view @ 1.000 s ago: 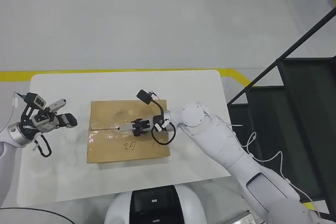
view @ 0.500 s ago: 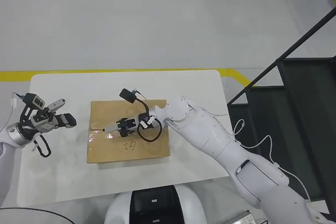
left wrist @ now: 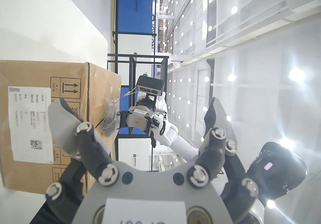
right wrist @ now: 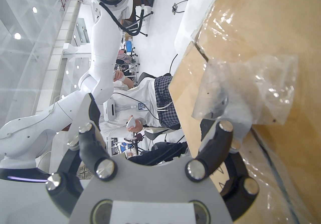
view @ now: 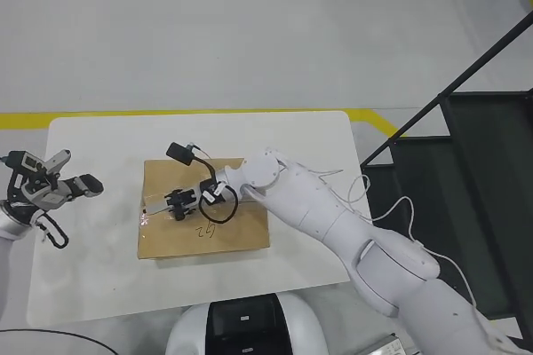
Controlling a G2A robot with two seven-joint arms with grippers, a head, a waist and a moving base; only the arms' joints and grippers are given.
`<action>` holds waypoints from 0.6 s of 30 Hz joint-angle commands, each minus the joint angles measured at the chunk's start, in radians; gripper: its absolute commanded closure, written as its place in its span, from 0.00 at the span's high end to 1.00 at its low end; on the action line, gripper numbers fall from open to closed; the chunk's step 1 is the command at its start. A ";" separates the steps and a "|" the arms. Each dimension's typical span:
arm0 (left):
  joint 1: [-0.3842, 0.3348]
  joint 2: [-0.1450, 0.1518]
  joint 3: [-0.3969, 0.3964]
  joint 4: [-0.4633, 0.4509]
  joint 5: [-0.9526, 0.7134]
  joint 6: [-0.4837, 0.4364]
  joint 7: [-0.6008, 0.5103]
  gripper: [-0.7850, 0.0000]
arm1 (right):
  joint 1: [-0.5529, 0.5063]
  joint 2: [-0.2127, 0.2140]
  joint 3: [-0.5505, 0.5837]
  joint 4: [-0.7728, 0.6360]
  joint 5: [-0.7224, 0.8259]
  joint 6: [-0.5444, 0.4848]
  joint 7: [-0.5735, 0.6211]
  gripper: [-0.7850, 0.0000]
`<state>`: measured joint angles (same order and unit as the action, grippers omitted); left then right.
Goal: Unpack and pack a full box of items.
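Observation:
A closed cardboard box (view: 222,235) sits in the middle of the white table. My right gripper (view: 171,203) lies over the box top near its left end, on the centre seam. Its fingers stand wide apart in the right wrist view, right gripper (right wrist: 153,112), and a crumpled wad of clear tape (right wrist: 263,84) clings to one fingertip (right wrist: 223,122) above the box (right wrist: 275,21). My left gripper (view: 82,184) hangs open to the left of the box, apart from it. In the left wrist view, left gripper (left wrist: 136,112), the labelled box side (left wrist: 30,99) is close to one finger.
Bare table (view: 302,151) surrounds the box on all sides, with the widest strips at the left and the right. A black metal rack (view: 480,151) stands beyond the table's right edge.
My right gripper has slid left along the box's top seam, dragging the clear tape with it. My left gripper has drawn back to the left, away from the box.

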<state>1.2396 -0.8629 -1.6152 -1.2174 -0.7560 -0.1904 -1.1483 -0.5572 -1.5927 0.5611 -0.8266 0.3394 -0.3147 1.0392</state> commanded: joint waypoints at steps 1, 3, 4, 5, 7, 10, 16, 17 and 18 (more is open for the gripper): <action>0.013 0.000 -0.018 0.002 -0.019 -0.002 0.016 1.00 | 0.011 -0.014 -0.007 0.025 0.011 -0.015 0.004 1.00; 0.024 0.000 -0.031 0.000 -0.035 0.000 0.027 1.00 | 0.020 -0.028 -0.016 0.046 0.019 -0.028 0.010 1.00; 0.029 0.000 -0.038 -0.001 -0.040 -0.001 0.028 1.00 | 0.025 -0.036 -0.021 0.058 0.024 -0.034 0.012 1.00; 0.034 0.000 -0.043 -0.003 -0.040 0.000 0.029 1.00 | 0.030 -0.044 -0.026 0.070 0.026 -0.037 0.015 1.00; 0.042 0.000 -0.051 -0.011 -0.042 -0.001 0.033 1.00 | 0.040 -0.059 -0.034 0.093 0.034 -0.047 0.018 1.00; 0.052 0.000 -0.060 -0.020 -0.040 0.003 0.038 1.00 | 0.055 -0.081 -0.043 0.132 0.043 -0.066 0.022 1.00; 0.064 -0.002 -0.066 -0.037 -0.038 0.009 0.048 1.00 | 0.075 -0.108 -0.035 0.181 0.065 -0.158 0.035 1.00; 0.064 -0.003 -0.063 -0.041 -0.036 0.011 0.050 1.00 | 0.077 -0.108 -0.029 0.186 0.068 -0.174 0.041 1.00; 0.063 -0.003 -0.060 -0.044 -0.034 0.014 0.050 1.00 | 0.076 -0.107 -0.022 0.189 0.072 -0.188 0.047 1.00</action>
<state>1.3036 -0.8655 -1.6790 -1.2579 -0.7926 -0.1796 -1.0992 -0.4806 -1.7007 0.5321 -0.6406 0.4078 -0.4879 1.0796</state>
